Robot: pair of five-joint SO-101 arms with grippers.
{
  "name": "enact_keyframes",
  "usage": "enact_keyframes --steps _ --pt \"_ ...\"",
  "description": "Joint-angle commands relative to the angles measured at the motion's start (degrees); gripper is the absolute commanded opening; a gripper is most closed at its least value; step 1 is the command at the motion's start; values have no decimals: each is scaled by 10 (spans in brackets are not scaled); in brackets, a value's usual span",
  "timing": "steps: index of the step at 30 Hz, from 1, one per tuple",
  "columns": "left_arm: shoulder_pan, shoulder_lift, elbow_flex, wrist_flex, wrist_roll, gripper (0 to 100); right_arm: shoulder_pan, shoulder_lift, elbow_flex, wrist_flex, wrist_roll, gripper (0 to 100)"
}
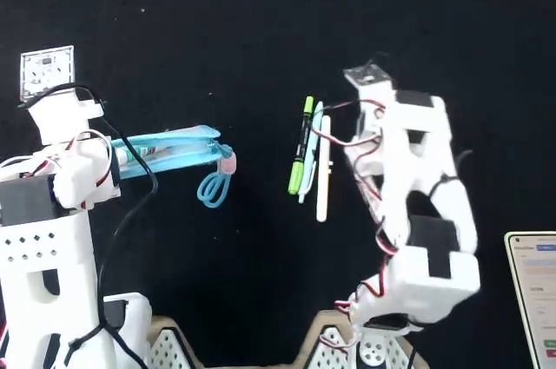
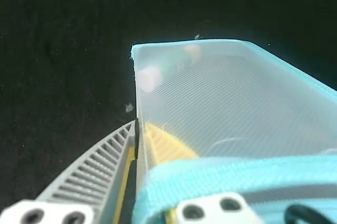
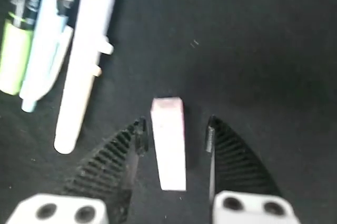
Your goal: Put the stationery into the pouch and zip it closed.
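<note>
My left jaws clenched one end of the pouch (image 1: pixel 174 150), which was held up at the left of the high view above the desk (image 1: pixel 261 30). My right jaws stood spread around the eraser (image 3: pixel 168 145) without touching it, near three pens (image 1: pixel 311 156).

High view: fixed camera overhead, looks steeply down over black worktop (image 1: pixel 261 30). Arm bases at near edge, both arms in frame, things seen from well back.
Left wrist view: camera on left wrist, sights along left tool (image 2: pixel 138 126), very close to pouch (image 2: pixel 226 108).
Right wrist view: camera on right wrist, faces down at worktop past right tool (image 3: pixel 174 132), close above.
Shared: pouch in high and left wrist views; green highlighter (image 1: pixel 301 148) and white pen (image 1: pixel 324 178) in high and right wrist views.
</note>
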Motion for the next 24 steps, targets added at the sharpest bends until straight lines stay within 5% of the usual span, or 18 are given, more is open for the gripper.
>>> enact_keyframes --steps 1,16,21,24 --pt "-4 3 0 -1 3 30 -28 18 -34 7 4 163" --pt "-4 3 0 0 3 30 14 48 -34 1 74 155" --pt "-4 3 0 0 3 30 15 44 -22 -51 70 5" --pt "-4 3 0 0 3 30 17 21 -35 -24 70 8"
